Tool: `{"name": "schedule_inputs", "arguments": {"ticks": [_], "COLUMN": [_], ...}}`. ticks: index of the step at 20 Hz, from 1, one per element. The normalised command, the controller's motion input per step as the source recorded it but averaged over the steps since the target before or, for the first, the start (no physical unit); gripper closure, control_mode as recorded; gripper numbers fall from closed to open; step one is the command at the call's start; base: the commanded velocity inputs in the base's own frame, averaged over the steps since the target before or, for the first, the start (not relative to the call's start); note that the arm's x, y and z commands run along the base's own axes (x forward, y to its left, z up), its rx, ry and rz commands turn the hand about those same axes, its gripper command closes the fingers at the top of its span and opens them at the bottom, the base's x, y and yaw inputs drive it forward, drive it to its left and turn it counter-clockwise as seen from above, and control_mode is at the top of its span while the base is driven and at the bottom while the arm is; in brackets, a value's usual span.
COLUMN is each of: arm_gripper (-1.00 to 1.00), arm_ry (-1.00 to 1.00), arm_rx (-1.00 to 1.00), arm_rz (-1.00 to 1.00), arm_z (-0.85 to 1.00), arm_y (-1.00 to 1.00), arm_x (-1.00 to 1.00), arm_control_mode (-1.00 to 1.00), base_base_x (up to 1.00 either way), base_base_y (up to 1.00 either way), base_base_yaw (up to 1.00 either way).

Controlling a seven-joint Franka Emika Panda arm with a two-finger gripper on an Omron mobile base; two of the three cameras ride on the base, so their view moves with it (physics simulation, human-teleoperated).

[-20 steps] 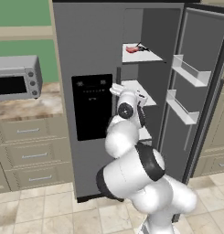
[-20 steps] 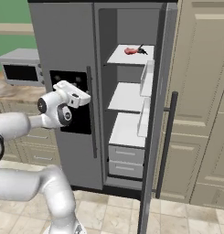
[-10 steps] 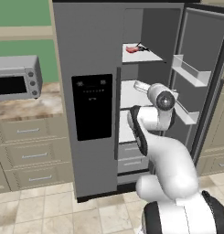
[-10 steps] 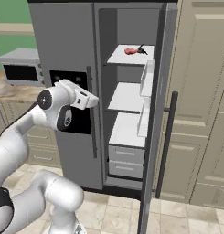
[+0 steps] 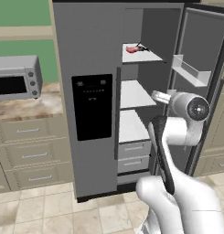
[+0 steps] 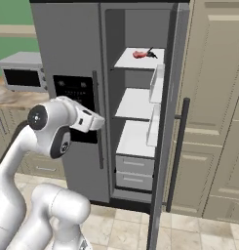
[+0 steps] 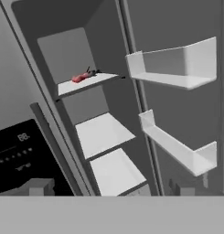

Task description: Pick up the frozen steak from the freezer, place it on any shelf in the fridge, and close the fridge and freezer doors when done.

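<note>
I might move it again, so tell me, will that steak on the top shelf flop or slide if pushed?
The frozen steak lies flat and thin, so it probably stays stiff. On the smooth white shelf it would likely slide, not roll. Its small size suggests it is light.

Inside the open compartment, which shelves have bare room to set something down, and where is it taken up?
The middle shelf and the lower shelf, above the drawers, are bare white across. The top shelf holds the steak with a small dark item beside it near the back; its front strip is free. Both door bins look bare too.
</note>
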Motion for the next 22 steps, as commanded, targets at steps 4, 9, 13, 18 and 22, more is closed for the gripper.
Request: {"name": "schedule_inputs", "arguments": {"ticks": [4,9,13,18,22], "arm_gripper": [-1.0,-1.0,-1.0,-1.0,-1.0], "arm_ry": [0.0,0.11,0.18,0.22,0.02], "arm_rx": [0.01,0.17,0.22,0.19,0.03], "arm_rz": [0.04,0.05,0.09,0.15,0.23], "arm_z": [0.0,0.21,0.24,0.06,-0.13], "arm_y": [-0.33,-0.92,-1.0,-1.0,-1.0], "arm_x": [-1.0,-1.0,-1.0,-0.63,0.19], "arm_control_mode": [-1.0,-1.0,-1.0,-1.0,-1.0], "base_base_x": [0.0,0.0,0.0,0.0,0.0], "base_base_y": [0.0,0.0,0.0,0.0,0.0], "base_base_yaw": [0.0,0.0,0.0,0.0,0.0]}}
